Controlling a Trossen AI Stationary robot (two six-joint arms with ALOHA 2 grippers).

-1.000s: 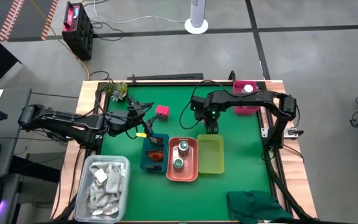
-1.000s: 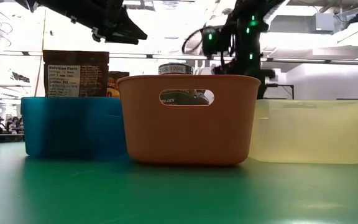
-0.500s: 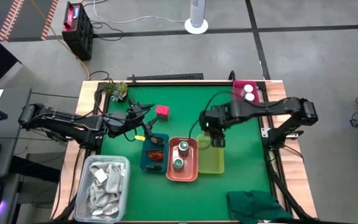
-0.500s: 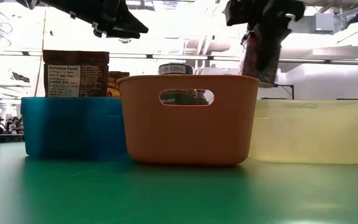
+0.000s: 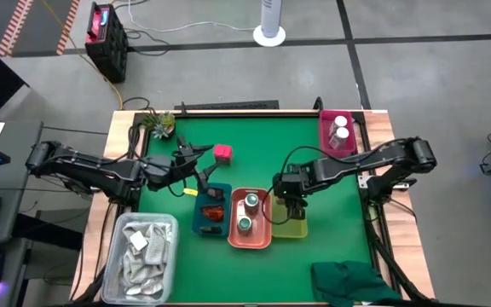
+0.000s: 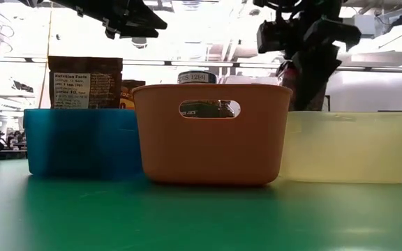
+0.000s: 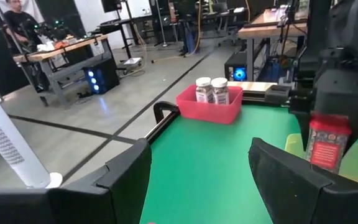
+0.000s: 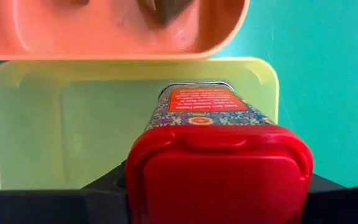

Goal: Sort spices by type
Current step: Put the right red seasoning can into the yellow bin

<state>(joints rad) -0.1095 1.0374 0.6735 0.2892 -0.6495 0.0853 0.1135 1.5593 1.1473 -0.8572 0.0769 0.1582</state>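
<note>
Right gripper point(image 5: 289, 202) was clamped on a red-lidded spice tin point(image 8: 219, 160), holding it upright over the yellow tray point(image 5: 290, 223), which looked empty beneath it. To finish the placement well, it should lower straight down until the tin's base met the tray floor, clear of the wall shared with the orange tray point(image 5: 251, 240), then part the fingers only a little so the tall tin would not tip. Beside it, the orange tray held 2 green-lidded jars point(image 5: 251, 203), and the blue tray point(image 5: 199, 223) next along held the dark brown-orange packets point(image 6: 85, 81). Left gripper point(image 5: 196, 170) hovered with its fingers spread wide, just short of the red-lidded spice tins on the mat. Farthest off, 2 white-lidded jars point(image 5: 340, 127) stood in the pink tray point(image 5: 327, 145) at the table's back corner.
</note>
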